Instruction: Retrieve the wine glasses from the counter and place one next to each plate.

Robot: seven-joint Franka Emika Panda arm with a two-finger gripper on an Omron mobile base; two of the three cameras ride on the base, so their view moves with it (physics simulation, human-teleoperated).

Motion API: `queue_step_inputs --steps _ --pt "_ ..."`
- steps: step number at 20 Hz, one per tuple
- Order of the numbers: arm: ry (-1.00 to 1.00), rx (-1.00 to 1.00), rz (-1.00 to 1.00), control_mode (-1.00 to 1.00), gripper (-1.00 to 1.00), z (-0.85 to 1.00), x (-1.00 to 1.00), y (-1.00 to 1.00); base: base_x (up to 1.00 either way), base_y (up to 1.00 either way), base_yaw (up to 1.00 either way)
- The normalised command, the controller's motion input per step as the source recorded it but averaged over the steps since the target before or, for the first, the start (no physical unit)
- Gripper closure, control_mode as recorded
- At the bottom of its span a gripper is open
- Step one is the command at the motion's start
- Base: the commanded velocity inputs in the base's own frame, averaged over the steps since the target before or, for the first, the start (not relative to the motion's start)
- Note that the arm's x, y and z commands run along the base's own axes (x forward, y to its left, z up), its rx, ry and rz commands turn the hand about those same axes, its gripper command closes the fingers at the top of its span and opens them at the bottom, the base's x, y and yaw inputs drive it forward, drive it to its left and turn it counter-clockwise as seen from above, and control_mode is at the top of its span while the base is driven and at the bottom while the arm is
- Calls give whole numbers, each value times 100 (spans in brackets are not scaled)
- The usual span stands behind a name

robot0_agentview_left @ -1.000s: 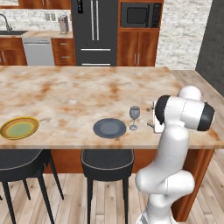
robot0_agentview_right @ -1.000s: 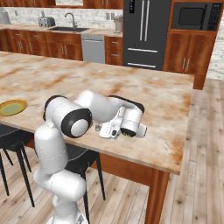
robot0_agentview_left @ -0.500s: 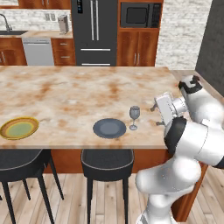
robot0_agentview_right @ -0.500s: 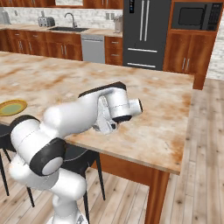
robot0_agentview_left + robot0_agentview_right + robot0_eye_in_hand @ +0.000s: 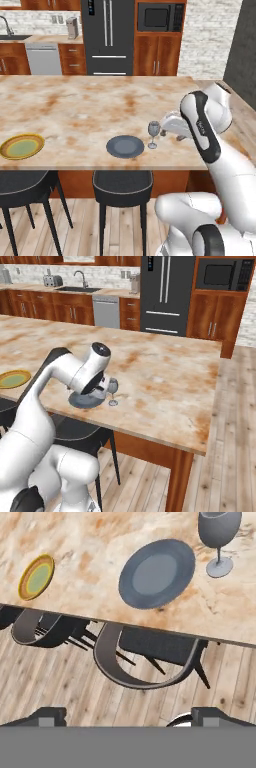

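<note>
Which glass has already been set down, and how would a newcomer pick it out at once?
Start at the big stone-topped island with black stools along its near edge. Near that edge lies a dark grey plate, above a stool. The wine glass stands upright just beside that plate, on the side away from the yellow-rimmed plate: smoky grey, stemmed, the one tall thing among flat dishes.

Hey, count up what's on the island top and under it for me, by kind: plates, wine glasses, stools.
Plates: 2, dark grey plate and yellow-rimmed plate
Wine glasses: 1, wine glass standing beside the grey plate
Black stools: 3, stool, stool and stool
Total: 6
</note>
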Motion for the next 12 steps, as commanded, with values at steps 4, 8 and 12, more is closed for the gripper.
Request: queue_step_inputs --steps 4,8,12 --pt "0 0 0 -100 -100 0 0 0 0 0 0" --pt "0 0 -1 -100 -100 0 -22 -1 0 0 0" --pt "-1 0 -2 100 -100 0 -47 -23 -50 -46 -3"
